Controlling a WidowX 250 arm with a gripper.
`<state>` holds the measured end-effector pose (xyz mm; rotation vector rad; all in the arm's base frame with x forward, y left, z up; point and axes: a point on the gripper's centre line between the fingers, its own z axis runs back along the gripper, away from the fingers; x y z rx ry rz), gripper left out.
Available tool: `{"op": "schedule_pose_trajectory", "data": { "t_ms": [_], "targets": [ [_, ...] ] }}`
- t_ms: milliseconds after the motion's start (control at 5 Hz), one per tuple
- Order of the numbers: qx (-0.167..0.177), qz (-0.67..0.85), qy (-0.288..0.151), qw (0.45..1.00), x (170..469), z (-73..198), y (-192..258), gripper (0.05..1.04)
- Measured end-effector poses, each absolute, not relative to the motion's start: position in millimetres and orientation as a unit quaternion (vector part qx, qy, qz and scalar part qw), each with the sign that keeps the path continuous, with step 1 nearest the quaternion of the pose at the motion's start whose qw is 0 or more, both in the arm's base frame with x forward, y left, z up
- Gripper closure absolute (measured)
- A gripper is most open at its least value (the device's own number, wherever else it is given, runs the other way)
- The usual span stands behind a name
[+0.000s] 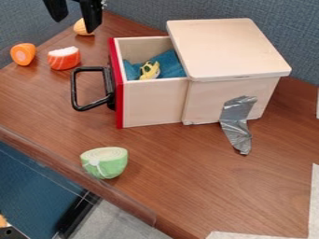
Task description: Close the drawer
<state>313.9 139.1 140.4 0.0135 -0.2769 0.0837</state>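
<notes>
My gripper (pixel 75 25) hangs at the top left, its two black fingers spread wide with nothing between them. Below it and to the right is the wooden drawer (pixel 154 102), pulled out of its box (pixel 230 51) toward the left. It has a red front panel (pixel 117 88) and a black handle (pixel 74 88) that sticks out to the left. Inside the drawer lie a blue cloth (pixel 169 62) and a small yellow thing (pixel 149 70). The gripper is up beyond the handle and touches neither it nor the panel.
Left of the drawer are an orange-and-white sushi piece (pixel 64 59) and an orange slice (pixel 23 54); a yellow-orange piece (pixel 81 28) is behind the gripper. A green toy (pixel 105 163) stands near the table's front edge. Silver tape (pixel 237 126) runs from the box to the table.
</notes>
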Motion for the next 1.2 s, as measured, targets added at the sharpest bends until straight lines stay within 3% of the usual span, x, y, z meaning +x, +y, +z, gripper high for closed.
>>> {"op": "schedule_pose_trajectory", "data": {
  "t_ms": [400,600,800,1200],
  "targets": [
    [-0.02,-0.001,-0.138,0.99,300,130,145,0.082],
    [-0.012,-0.025,-0.171,0.985,283,140,163,0.082],
    [-0.008,-0.056,-0.187,0.981,280,126,162,0.082],
    [0.036,-0.125,-0.166,0.977,264,89,176,0.082]
  ]
}}
